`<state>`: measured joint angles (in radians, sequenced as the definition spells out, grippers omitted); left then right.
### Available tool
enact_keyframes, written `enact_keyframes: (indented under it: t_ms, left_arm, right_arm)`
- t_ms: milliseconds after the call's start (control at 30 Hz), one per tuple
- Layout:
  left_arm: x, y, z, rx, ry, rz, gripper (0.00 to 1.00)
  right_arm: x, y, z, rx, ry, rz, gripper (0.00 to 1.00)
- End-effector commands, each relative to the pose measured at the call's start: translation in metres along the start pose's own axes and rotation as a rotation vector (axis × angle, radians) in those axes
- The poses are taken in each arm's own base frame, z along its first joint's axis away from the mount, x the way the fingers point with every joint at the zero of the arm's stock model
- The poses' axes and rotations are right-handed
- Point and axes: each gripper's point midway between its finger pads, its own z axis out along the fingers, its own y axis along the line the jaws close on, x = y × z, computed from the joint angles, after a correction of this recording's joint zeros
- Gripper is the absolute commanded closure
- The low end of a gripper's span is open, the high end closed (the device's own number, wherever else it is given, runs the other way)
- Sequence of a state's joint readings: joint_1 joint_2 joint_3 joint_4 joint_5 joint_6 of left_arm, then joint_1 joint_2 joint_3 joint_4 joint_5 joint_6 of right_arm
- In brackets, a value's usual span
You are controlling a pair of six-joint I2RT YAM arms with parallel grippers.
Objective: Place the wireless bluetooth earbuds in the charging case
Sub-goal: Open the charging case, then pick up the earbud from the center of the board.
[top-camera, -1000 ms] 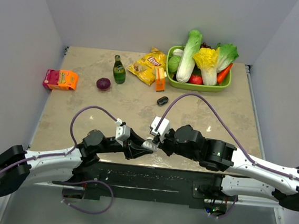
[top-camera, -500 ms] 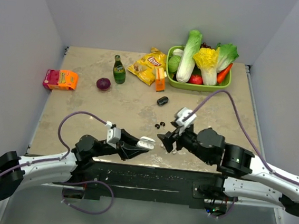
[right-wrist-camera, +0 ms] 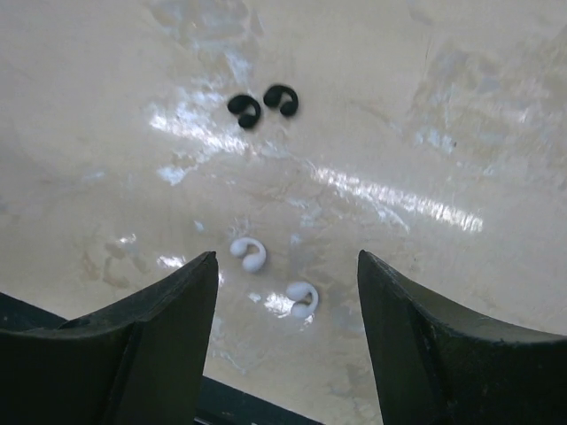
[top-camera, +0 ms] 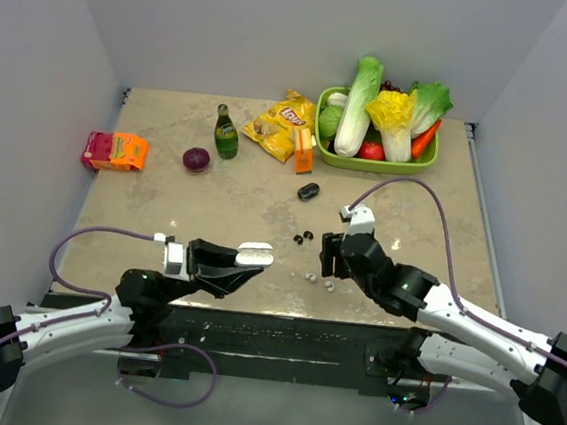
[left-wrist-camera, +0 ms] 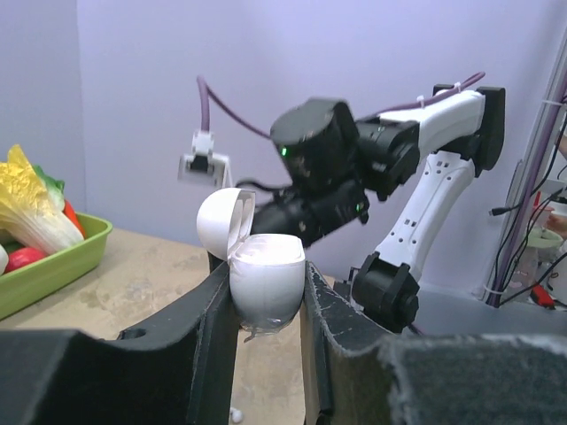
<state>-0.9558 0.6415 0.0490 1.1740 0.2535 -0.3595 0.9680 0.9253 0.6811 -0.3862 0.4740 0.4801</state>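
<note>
The counter (top-camera: pixel 166 176) is showing mottled beige marbling. Near its front edge, two white earbuds (right-wrist-camera: pixel 248 254) are gleaming, and two black earbuds (right-wrist-camera: pixel 244 110) are lying glossy behind them. The charging case (left-wrist-camera: pixel 266 283) is shining white. Toward the back edge, a bottle (top-camera: pixel 227 134) is showing dark green, an onion (top-camera: pixel 196 159) deep purple, a chip bag (top-camera: pixel 282 124) yellow (red logo), a basket (top-camera: pixel 374 164) lime green, and a box (top-camera: pixel 115 150) at the left edge pink and orange.

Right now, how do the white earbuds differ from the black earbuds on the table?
Colour: the white earbuds are pale, the black earbuds dark. Place: the white earbuds lie just in front of the open right gripper, the black earbuds farther ahead. Spacing: the black earbuds nearly touch, the white earbuds lie apart. All four are hook-shaped and loose on the table.
</note>
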Motion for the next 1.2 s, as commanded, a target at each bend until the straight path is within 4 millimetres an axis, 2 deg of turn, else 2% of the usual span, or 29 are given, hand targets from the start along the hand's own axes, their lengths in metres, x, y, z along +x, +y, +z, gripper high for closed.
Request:
enact_keyframes:
  t_ms: [0,67,233,633,967,1167]
  left_arm:
    - [0.023,0.003,-0.029,-0.023,0.015,-0.017,1.00]
    - [0.027,0.003,-0.032,-0.027,0.021,-0.019,1.00]
    - [0.032,0.005,-0.040,-0.042,0.028,-0.027,1.00]
    - [0.047,0.008,-0.051,-0.066,0.061,-0.049,1.00]
    - [0.051,0.003,-0.052,-0.040,0.072,-0.070,1.00]
    - [0.054,0.005,-0.054,-0.052,0.082,-0.072,1.00]
  right_arm:
    - [0.025,0.003,0.017,-0.010,0.038,0.139,0.35]
    - [0.041,0.002,0.022,-0.006,0.078,0.141,0.36]
    - [0.065,-0.006,0.031,0.069,0.146,0.193,0.43]
    - [0.102,-0.027,0.024,0.164,0.174,0.400,0.46]
    - [0.113,-0.027,0.033,0.162,0.176,0.411,0.53]
    - [0.112,-0.025,0.035,0.157,0.178,0.394,0.55]
